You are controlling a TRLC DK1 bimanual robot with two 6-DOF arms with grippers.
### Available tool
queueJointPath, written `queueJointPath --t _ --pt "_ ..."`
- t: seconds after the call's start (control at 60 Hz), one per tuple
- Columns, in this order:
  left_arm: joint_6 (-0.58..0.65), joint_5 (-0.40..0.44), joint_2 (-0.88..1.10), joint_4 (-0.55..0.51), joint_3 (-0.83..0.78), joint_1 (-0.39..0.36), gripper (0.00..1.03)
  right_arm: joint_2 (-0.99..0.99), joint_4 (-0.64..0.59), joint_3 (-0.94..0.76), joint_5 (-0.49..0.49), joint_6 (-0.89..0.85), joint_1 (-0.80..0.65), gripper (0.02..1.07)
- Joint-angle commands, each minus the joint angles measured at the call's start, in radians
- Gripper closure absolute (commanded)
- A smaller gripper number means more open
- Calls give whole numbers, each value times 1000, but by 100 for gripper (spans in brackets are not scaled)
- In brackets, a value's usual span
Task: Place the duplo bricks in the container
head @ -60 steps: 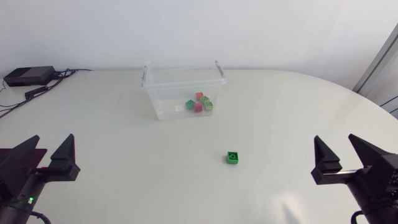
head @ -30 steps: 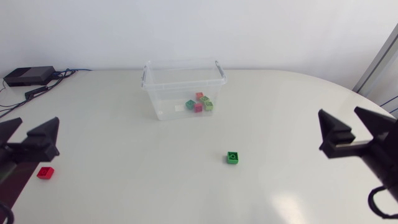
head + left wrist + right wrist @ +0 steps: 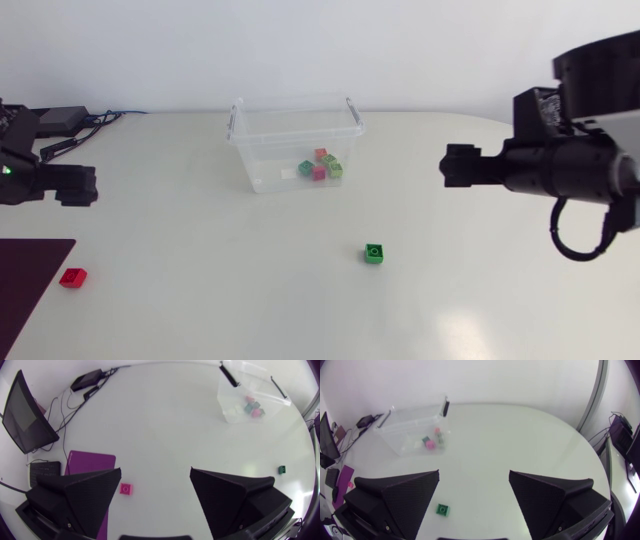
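The left gripper stood released, its fingers wide apart with nothing between them; the right gripper was spread the same way, also empty. Both hung high over the table. The red brick lay under the left fingers' gap, close to the inner edge of one finger and just beside the purple mat. The green brick lay under the right fingers' gap, likewise nearer one finger than the other. The container stood well ahead of both pairs of fingers, with several bricks already inside.

The step in hand seemed to be the approach to a loose brick. To do it well, the arm should first shift sideways until the brick sits midway between the fingers; then square the fingers to two flat faces; only then descend straight, so that neither tip nudges the brick away.
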Motion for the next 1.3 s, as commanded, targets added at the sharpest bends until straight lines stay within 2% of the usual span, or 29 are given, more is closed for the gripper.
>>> queueJointPath --t 0.0,0.217,0.367,0.683,0.95,1.283 --pt "37 14 83 -23 9 57 8 116 -68 64 8 67 9 7" --pt "121 17 286 -8 -28 199 10 311 -247 162 -48 62 10 7" --pt "187 18 372 23 -48 270 10 406 -358 229 -68 42 56 7" --pt "339 18 524 75 -54 368 10 526 -392 274 -81 117 155 7" --pt "385 20 649 118 -37 396 10 612 -368 274 -136 123 185 7" --pt "385 29 705 158 -44 373 10 742 -319 320 -127 133 213 7"
